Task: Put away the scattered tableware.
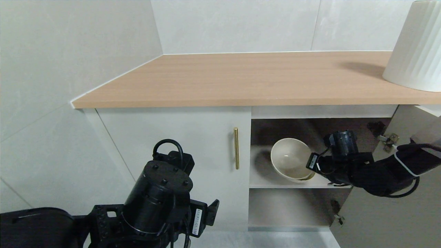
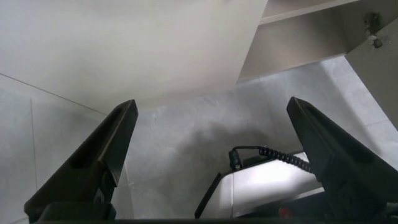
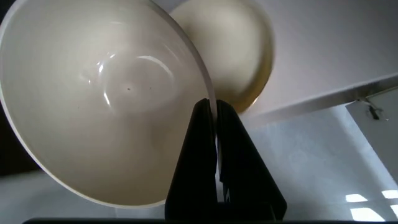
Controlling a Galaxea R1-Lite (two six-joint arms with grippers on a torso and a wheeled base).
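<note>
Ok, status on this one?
Left gripper open, empty. Right gripper shut on bowl rim, bowl tilted at the cupboard shelf. Second dish close behind it.

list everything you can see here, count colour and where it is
held bowl: 1, cream, tilted inside the open cabinet, over the upper shelf
second bowl: 1, cream, just behind the held bowl, low at the shelf
shelf: 1, white, mid-height in the open side of the cabinet
counter: 1, light wood, on top of the cabinet
ribbed object: 1, white, right end of the counter
closed door: 1, white, left side of the cabinet
handle: 1, gold, upright at the closed door's right edge
open door: 1, white, swung out at the right
left gripper: 1, black, open, low in front of the closed door
right gripper: 1, black, shut on the held bowl's rim
</note>
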